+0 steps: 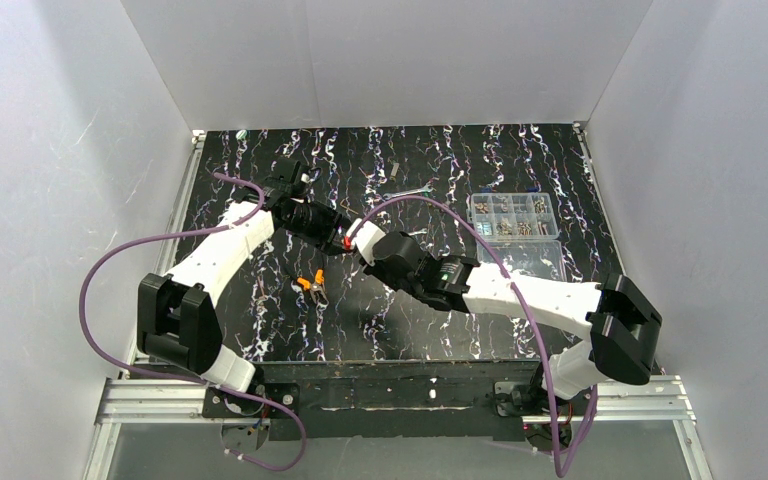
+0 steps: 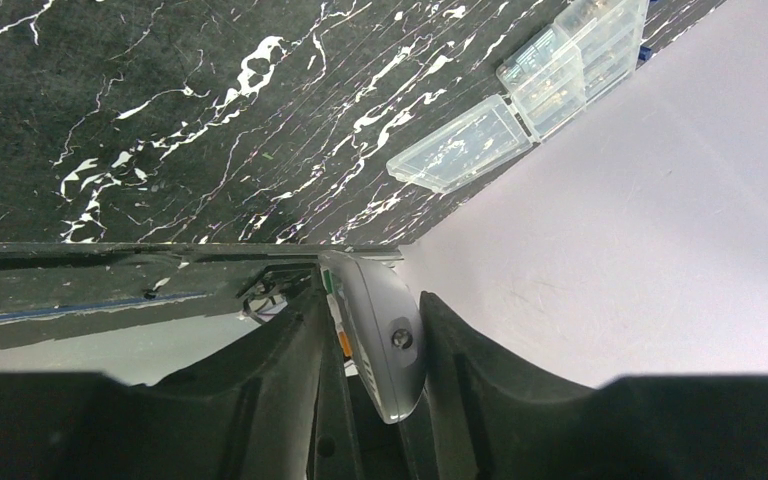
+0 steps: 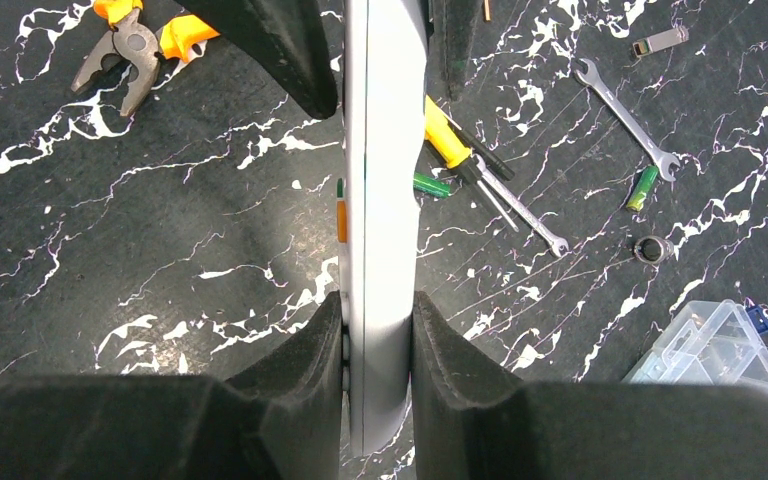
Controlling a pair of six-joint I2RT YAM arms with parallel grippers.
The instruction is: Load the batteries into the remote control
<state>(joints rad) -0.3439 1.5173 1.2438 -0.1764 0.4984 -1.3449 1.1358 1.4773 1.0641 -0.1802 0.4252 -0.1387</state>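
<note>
The white remote control point(image 3: 385, 150) hangs edge-on above the table, with coloured buttons along its left edge. My right gripper point(image 3: 377, 300) is shut on its near end. My left gripper point(image 2: 370, 300) is open around the other end point(image 2: 385, 340), black fingers apart on either side. In the top view the two grippers meet around the remote point(image 1: 366, 236) over the table's middle. One green battery point(image 3: 643, 187) lies on the table to the right. Another green battery point(image 3: 432, 184) peeks out from behind the remote, beside the yellow-handled screwdriver point(image 3: 445, 135).
A wrench point(image 3: 625, 115), a small metal ring point(image 3: 652, 248) and a metal clip point(image 3: 660, 40) lie to the right. Orange-handled pliers point(image 3: 125, 45) lie to the left. A clear compartment box point(image 1: 513, 215) with its lid open sits at the right, near the white wall.
</note>
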